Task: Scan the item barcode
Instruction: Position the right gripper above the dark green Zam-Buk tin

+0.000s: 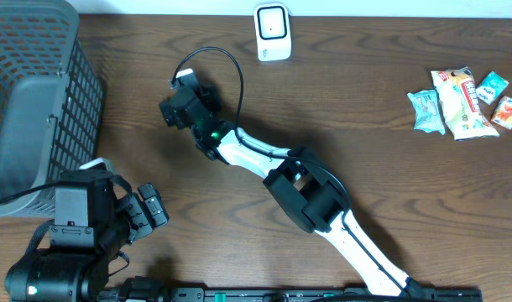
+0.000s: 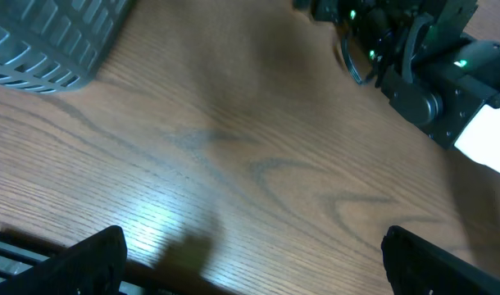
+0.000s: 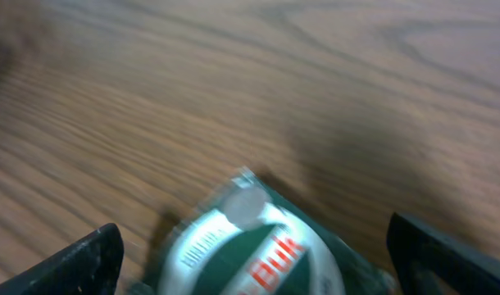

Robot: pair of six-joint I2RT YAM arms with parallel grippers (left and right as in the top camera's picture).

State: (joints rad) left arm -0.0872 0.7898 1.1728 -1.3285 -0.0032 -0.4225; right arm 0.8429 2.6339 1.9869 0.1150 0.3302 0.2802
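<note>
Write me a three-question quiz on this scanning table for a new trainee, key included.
1. True or false: the grey basket sits right next to the snack packets.
2. Pick one: in its wrist view, what lies between the fingers of the right claw? A: a green and white packet; B: the grey basket; C: nothing.
3. One word: is the left claw open or shut?
Key: 1 false; 2 A; 3 open.
</note>
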